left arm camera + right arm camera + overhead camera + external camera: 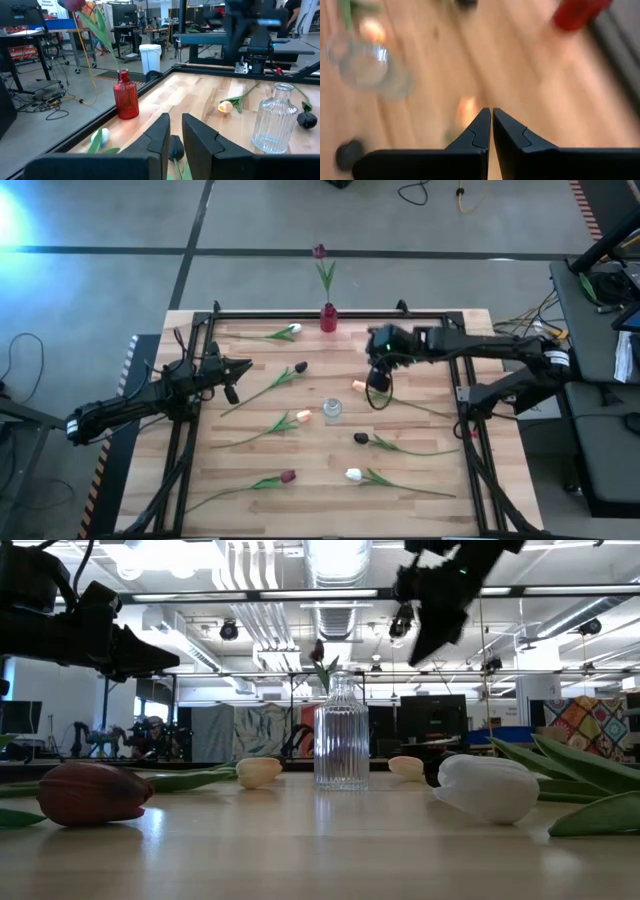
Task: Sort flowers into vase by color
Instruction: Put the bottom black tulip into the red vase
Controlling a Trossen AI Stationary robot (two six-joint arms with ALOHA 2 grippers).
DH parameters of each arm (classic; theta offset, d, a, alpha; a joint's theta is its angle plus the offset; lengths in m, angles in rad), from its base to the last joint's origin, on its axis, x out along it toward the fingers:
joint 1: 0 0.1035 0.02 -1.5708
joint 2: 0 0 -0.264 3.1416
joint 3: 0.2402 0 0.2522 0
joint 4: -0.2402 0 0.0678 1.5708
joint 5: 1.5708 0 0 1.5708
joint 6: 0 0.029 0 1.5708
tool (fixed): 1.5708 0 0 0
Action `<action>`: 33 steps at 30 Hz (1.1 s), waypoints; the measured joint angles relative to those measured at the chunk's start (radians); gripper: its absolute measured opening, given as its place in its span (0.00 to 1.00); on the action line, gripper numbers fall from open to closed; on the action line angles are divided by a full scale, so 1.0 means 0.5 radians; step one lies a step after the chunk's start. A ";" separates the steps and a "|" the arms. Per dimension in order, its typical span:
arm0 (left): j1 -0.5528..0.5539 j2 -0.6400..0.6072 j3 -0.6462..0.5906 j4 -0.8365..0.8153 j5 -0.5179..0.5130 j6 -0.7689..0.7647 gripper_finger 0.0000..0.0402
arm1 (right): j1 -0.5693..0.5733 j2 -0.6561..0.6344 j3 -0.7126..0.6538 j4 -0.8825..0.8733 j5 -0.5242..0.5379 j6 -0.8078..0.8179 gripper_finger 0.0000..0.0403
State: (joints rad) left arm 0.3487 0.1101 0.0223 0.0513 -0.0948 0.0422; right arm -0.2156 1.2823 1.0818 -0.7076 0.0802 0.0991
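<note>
From above, seven flowers lie flat on the wooden table (420,470) and one maroon flower (319,252) stands upright in the red vase (328,318) at the far edge. The clear vase (331,410) stands empty near the table's middle. Loose heads: three dark, two white, two peach. On the left half the stems run toward the left arm's side; on the right half they trail toward the right arm's side. The low and left wrist views show the room beyond the table. The left gripper (175,132), slightly parted and empty, hovers over a dark flower (299,367). The right gripper (491,122), fingers nearly closed and empty, hangs above a peach flower (358,385).
</note>
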 joint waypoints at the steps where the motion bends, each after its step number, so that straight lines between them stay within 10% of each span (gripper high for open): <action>1: 0.000 0.000 0.000 0.000 0.000 0.000 0.09 | 0.037 -0.034 -0.071 -0.002 -0.003 0.069 0.03; 14: 0.000 0.000 0.000 0.000 0.000 0.000 0.09 | 0.788 -0.180 -0.519 -0.084 -0.124 0.912 0.05; 27: 0.000 0.000 0.000 0.001 0.000 -0.001 0.09 | 1.138 0.228 -0.417 0.027 -0.178 1.379 0.49; 33: 0.000 0.000 0.000 0.000 0.000 -0.001 0.09 | 1.139 0.526 -0.220 -0.044 -0.172 1.369 0.54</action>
State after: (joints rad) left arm 0.3489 0.1101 0.0223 0.0514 -0.0948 0.0419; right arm 0.3538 1.5453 0.9716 -0.7298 -0.0056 0.7838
